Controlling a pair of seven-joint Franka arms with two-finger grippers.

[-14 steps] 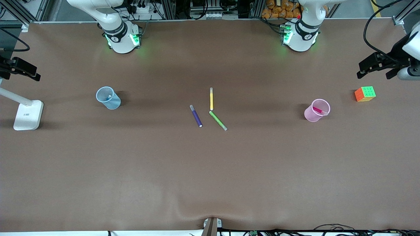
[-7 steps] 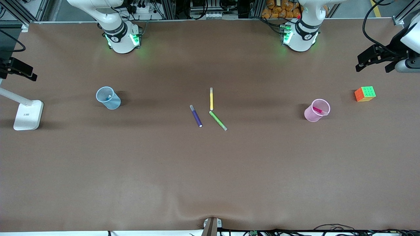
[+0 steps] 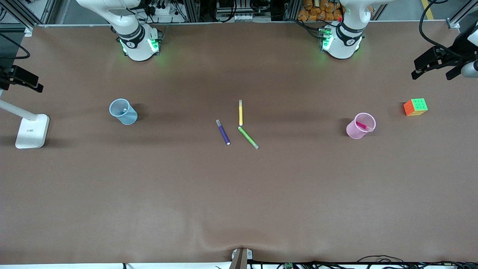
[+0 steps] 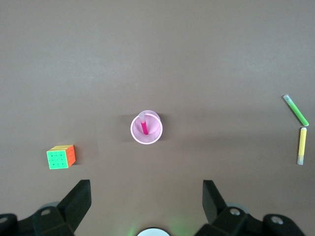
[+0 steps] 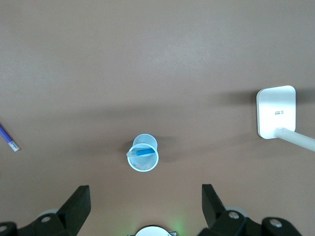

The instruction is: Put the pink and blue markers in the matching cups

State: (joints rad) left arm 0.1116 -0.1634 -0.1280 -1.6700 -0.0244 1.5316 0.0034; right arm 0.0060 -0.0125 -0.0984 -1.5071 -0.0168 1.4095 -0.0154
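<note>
The pale pink cup (image 3: 353,130) stands toward the left arm's end of the table with the pink marker (image 3: 362,125) leaning inside it. The left wrist view shows the same cup (image 4: 156,133) and marker (image 4: 144,127). The pale blue cup (image 3: 129,118) stands toward the right arm's end, and the blue marker (image 3: 123,110) is inside it. The right wrist view also shows this cup (image 5: 146,140) and marker (image 5: 142,152). My left gripper (image 3: 433,71) hangs open and empty high over the table's end near the cube, and shows in its own wrist view (image 4: 146,191). My right gripper (image 3: 22,80) is open and empty over the other end, and shows in its own wrist view (image 5: 146,194).
A dark purple pen (image 3: 223,132), a yellow pen (image 3: 241,112) and a green pen (image 3: 248,137) lie at the table's middle. A coloured cube (image 3: 415,107) sits beside the pink cup. A white lamp base (image 3: 32,130) stands at the right arm's end.
My left gripper has drifted a little toward the table's edge and the robots' side. The right gripper has barely shifted. Cups, markers and pens have not moved.
</note>
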